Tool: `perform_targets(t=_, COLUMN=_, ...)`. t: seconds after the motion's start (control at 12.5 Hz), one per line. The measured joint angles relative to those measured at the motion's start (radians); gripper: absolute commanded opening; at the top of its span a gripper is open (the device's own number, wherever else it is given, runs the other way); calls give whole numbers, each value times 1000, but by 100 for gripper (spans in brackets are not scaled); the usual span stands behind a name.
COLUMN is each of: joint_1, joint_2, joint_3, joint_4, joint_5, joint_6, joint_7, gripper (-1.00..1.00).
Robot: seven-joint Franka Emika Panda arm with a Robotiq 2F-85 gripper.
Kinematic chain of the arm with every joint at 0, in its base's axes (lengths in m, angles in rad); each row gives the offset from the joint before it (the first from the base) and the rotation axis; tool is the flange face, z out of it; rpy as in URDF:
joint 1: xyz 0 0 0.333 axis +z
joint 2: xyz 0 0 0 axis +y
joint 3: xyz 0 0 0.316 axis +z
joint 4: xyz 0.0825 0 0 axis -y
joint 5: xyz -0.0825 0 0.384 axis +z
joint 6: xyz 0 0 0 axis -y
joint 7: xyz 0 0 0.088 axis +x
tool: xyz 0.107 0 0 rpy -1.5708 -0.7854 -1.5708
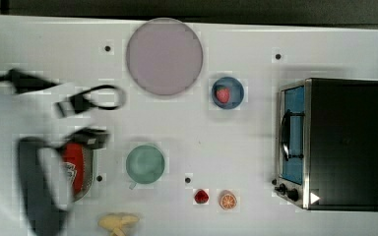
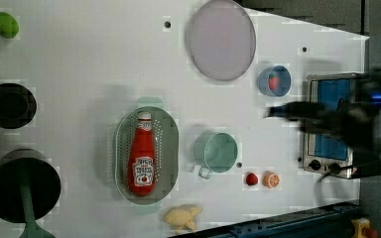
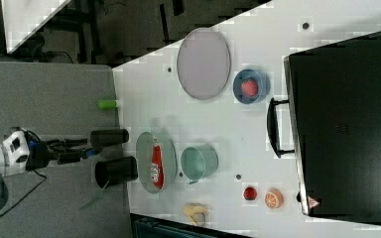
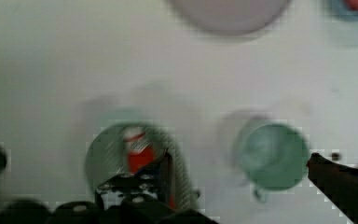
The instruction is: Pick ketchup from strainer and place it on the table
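The red squeeze-bottle ketchup [image 2: 142, 154], with white cap and white-and-red label, lies lengthwise inside the pale green oval perforated plastic strainer [image 2: 169, 148] on the large white flat table [image 2: 79, 64]; in the left view its cap points to the picture's top. The wrist view shows the gripper [image 4: 235, 170] above the strainer and cup with its two dark fingers [image 4: 340, 182] spread wide apart, holding nothing. Counted items: one ketchup bottle, one strainer, one round green cup with handle [image 2: 217, 152] just beside the strainer, two small red strawberries, one in a blue bowl [image 2: 274, 81] and one loose [image 2: 251, 179] next to a single orange slice [image 2: 271, 179], one large pale lilac round plate [image 2: 221, 39], one yellow banana-like toy [image 2: 182, 216], two black cylindrical containers [image 2: 10, 105], and one silver-and-black toaster oven [image 1: 334, 143]. In the top view, the blurred arm covers part of the strainer.
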Motion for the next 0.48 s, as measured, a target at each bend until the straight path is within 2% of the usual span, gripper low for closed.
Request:
perform_targets(t=0.24, joint_1=35, joint_2=66, joint_3=146, joint_4=-35, joint_5=1, joint_6=52, joint_7=-1, gripper=100)
perform_targets(t=0.48, joint_1=75, joint_2=111, joint_3=236, joint_4=-63, joint_5=-20, joint_6=128, joint_7=1, gripper=100)
